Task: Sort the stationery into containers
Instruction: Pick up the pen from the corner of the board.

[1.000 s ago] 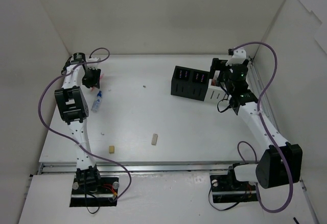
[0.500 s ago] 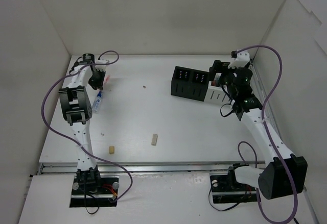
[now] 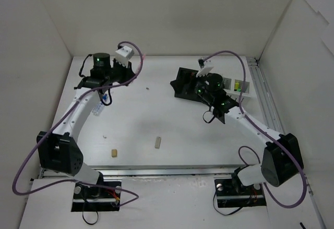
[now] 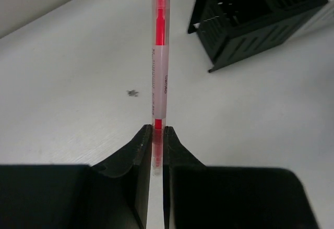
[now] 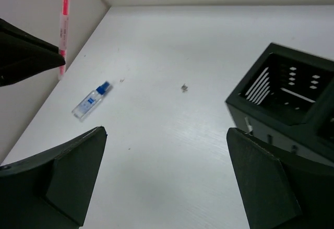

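Pink pen [image 4: 159, 62] is pinched by its lower end between the left fingers [image 4: 140, 153], which are pressed tight on it. The pen stands upright, crosswise to the tips, lifted off the table [image 4: 68, 72]. The left arm [image 3: 78, 111] stretches up the left side, with its wrist bent right at the far-left part of the table. The right fingers [image 5: 73, 177] are spread wide, holding nothing and touching nothing. The right arm [image 3: 250, 124] reaches forward and leftward, its wrist above the near side of the black box; the wrist view looks out to the box's left. The white box [image 3: 247, 89] sits right of the black one, yellow and green bits inside. The clear blue-capped bottle [image 5: 91, 101] lies flat near the left wall. Two beige erasers [image 3: 157, 142] [image 3: 112, 152] lie apart on the near part of the table.
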You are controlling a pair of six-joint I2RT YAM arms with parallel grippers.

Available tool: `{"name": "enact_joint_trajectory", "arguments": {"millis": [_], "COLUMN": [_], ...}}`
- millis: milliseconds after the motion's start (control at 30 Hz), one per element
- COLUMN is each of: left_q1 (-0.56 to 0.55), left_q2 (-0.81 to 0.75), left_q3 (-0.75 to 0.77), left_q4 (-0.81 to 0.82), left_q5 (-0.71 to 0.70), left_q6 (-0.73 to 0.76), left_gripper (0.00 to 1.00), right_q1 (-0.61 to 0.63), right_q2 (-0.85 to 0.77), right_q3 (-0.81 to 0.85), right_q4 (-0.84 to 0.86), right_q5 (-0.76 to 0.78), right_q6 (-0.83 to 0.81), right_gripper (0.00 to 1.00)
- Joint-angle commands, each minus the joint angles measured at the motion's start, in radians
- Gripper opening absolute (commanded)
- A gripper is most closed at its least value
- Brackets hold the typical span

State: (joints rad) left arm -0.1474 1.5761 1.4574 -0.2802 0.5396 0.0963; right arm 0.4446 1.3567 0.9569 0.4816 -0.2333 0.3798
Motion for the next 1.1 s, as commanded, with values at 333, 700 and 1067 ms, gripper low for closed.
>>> {"name": "enact_joint_trajectory", "arguments": {"millis": [333,700,1067], "left_q1": [-0.247,-0.368,-0.393], "left_q2": [-0.254,-0.307,-0.359], "left_q3": [-0.322,-0.35,-0.336], "left_q4": [0.269,0.242,0.171], "left_q5": [0.013,0.008,-0.122], "left_q6": [-0.182,-0.159,-0.136], "left_gripper": [0.0,0.0,0.75], "right_q1": [0.207,0.233,0.23], "right_q2": [0.091,0.145,0.029], "right_q3": [0.051,0.089,0.033], "right_q4": [0.247,0.297,0.304], "right_q5": [0.16,0.183,0.299], "right_q6": [0.149,0.169,0.087], "right_gripper": [0.98,0.55,0.0]}}
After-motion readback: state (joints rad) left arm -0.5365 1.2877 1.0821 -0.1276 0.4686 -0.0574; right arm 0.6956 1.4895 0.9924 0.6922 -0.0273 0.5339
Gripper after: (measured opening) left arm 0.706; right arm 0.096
